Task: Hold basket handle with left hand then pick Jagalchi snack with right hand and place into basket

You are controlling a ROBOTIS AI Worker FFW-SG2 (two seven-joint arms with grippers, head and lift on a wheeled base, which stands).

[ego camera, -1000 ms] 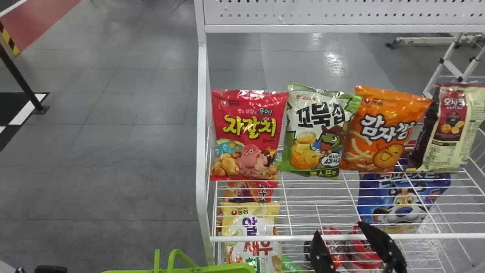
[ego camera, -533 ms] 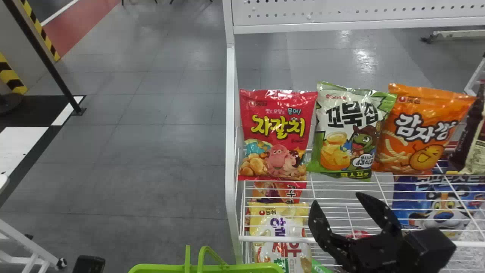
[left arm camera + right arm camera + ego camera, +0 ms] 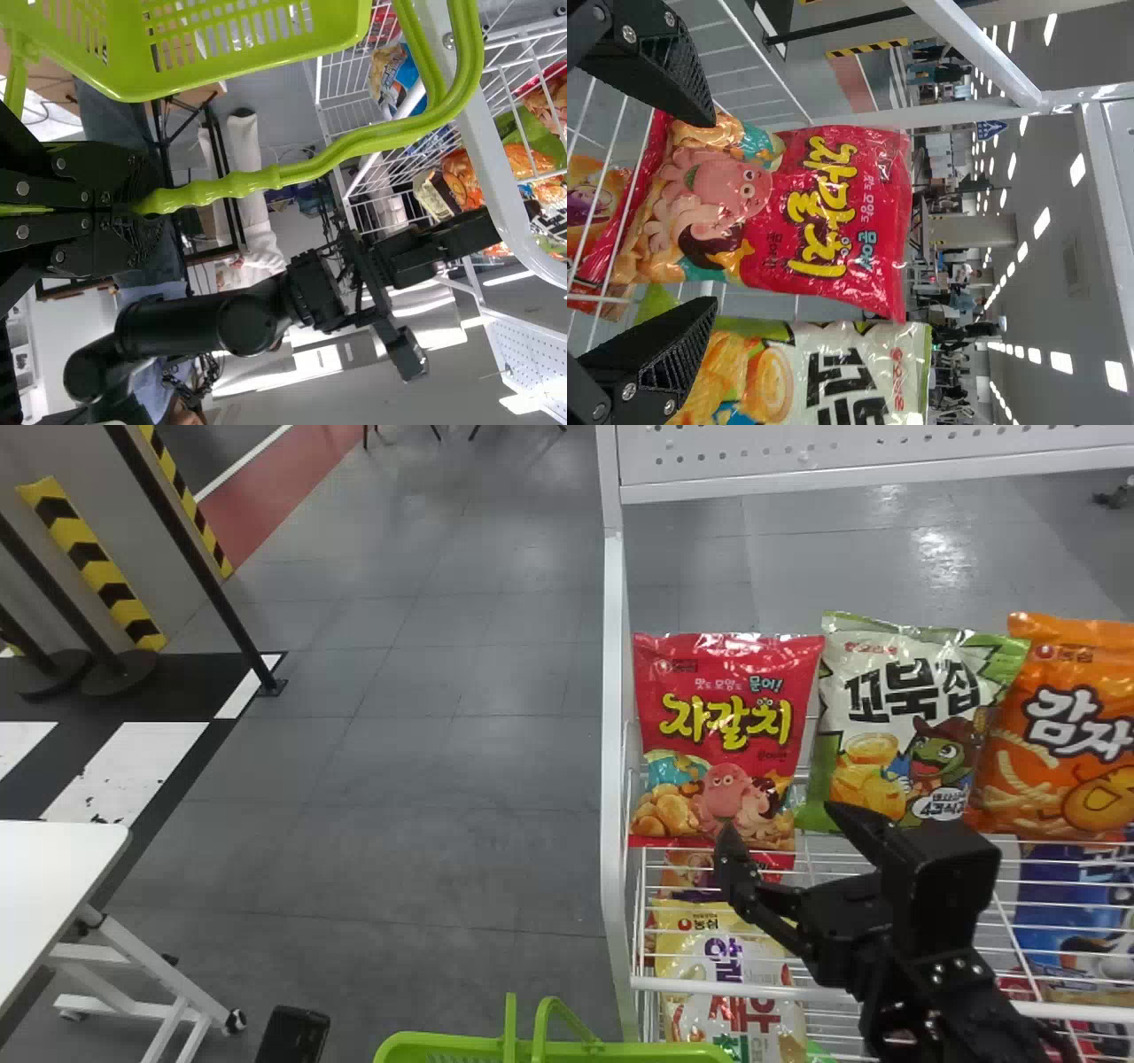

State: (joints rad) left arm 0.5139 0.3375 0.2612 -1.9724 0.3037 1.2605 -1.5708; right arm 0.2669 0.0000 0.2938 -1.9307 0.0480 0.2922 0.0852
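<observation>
Black right gripper [image 3: 781, 824], spread, has neared red foil bag [image 3: 728, 722] ahead; skewed closing may catch green-white foil bag [image 3: 904, 708]. Black left gripper [image 3: 149, 204] pinches lime plastic handle [image 3: 354, 143].

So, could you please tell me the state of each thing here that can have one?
Jagalchi snack: upright on shelf, not yet gripped
White-and-green snack bag: upright
Orange snack bag: upright
Basket handle: raised, gripped
Left claw: shut on handle
Right claw: open
</observation>
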